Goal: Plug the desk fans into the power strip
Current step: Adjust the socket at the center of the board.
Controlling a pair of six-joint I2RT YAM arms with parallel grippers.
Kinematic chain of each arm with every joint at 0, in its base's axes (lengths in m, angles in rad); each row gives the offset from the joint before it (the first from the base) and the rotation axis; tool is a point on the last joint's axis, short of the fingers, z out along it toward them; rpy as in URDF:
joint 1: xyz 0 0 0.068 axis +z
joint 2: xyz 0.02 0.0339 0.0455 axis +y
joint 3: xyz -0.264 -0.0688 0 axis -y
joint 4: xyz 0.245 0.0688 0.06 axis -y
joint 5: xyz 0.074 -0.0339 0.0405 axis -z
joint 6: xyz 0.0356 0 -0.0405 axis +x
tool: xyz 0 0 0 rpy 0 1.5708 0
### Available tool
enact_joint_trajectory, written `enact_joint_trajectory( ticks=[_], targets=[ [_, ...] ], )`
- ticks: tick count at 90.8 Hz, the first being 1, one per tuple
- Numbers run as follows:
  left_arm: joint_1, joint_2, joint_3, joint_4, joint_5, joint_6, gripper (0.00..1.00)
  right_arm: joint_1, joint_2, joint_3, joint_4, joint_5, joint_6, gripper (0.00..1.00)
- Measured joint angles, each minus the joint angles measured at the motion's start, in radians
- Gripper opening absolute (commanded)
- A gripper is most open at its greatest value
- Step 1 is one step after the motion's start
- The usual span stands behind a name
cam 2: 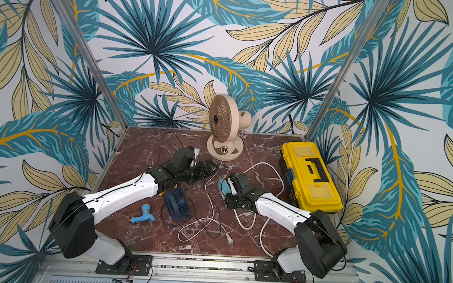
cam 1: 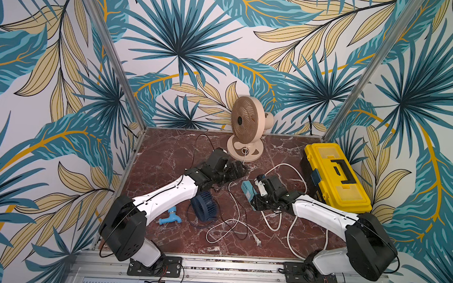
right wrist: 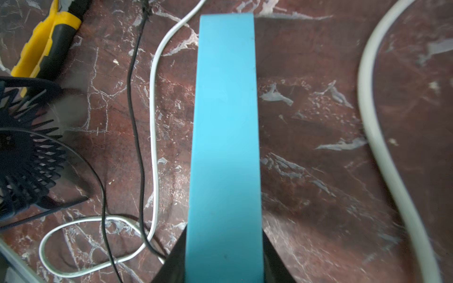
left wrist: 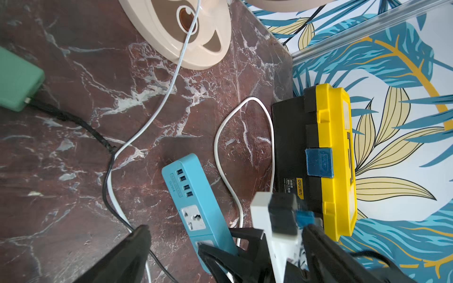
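Item: power strip [left wrist: 196, 186], long light-blue bar, placed right of centre on the marble tabletop [cam 1: 166, 157], between the yellow toolbox [cam 1: 335, 177] and the desk fan's thin white cord [right wrist: 152, 122]. Its thick white cord [right wrist: 367, 115] loops towards the toolbox. Holder: right gripper [cam 1: 254, 192], jaws pressed against both long sides of the bar. The plain back faces the right wrist camera, and the socket face [left wrist: 193, 218] is turned towards the left arm. Whether the free end rests on the marble or hangs just above it cannot be told. Item: left gripper [cam 1: 239, 169], fingers [left wrist: 130, 254] spread wide and holding nothing, poised near the desk fan's base, over the cord and facing the socket face. Item: desk fan [cam 1: 243, 121], beige, upright at the back edge. Its cord trails forward past the gripper and coils loosely. The plug [cam 1: 258, 241] at the front of the table, well apart from both grippers, seems to be that cord's end, though the tangle with a black cord [right wrist: 133, 98] makes this less than certain. Bystanders: small navy fan [cam 1: 204, 206], blue tap [cam 1: 169, 216], pale-green adapter [left wrist: 17, 80]. Progress: the strip is gripped and presented, so that part looks done. The plug is not picked up, not aligned and not inserted. That leaves fetching it, turning its prongs to a socket and pushing it home, which by this judgement is the larger share of the job.
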Motion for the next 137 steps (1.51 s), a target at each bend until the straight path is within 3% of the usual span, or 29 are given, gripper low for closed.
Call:
enact_joint_trajectory(
  ticks=[9, 18, 39, 45, 54, 66, 83, 97, 118, 125, 137],
  targets=[
    [0.0, -0.005, -0.005, 0.013, -0.002, 0.021, 1.0, -0.042, 0.048, -0.004, 0.076, -0.083, 0.015, 0.33],
    [0.002, -0.005, -0.012, 0.023, -0.002, 0.032, 1.0, -0.076, 0.082, -0.006, 0.119, -0.143, 0.029, 0.48],
    [0.007, -0.005, -0.021, 0.026, -0.001, 0.047, 1.0, -0.107, 0.116, -0.021, 0.105, -0.159, 0.033, 0.67],
    [0.007, -0.005, -0.021, 0.031, -0.001, 0.047, 1.0, -0.107, 0.116, -0.018, 0.103, -0.155, 0.027, 0.65],
    [0.007, -0.005, -0.021, 0.039, -0.001, 0.047, 1.0, -0.11, 0.116, -0.019, 0.101, -0.151, 0.021, 0.44],
    [0.007, -0.005, -0.021, 0.046, 0.0, 0.047, 1.0, -0.128, 0.104, -0.031, 0.152, -0.168, 0.033, 0.32],
    [0.006, 0.012, -0.021, 0.064, 0.016, 0.056, 1.0, -0.158, 0.119, -0.062, 0.234, -0.264, 0.076, 0.31],
    [-0.01, 0.12, 0.014, 0.066, 0.034, 0.083, 1.0, -0.182, 0.169, -0.051, 0.281, -0.347, 0.091, 0.35],
    [-0.071, 0.292, 0.107, 0.059, 0.054, 0.105, 0.99, -0.179, 0.196, -0.008, 0.227, -0.331, 0.073, 0.4],
    [-0.084, 0.34, 0.148, 0.061, 0.061, 0.109, 0.96, -0.176, 0.209, 0.001, 0.22, -0.33, 0.068, 0.41],
    [-0.093, 0.403, 0.181, 0.084, 0.065, 0.106, 0.83, -0.172, 0.232, 0.011, 0.22, -0.336, 0.066, 0.42]
  ],
)
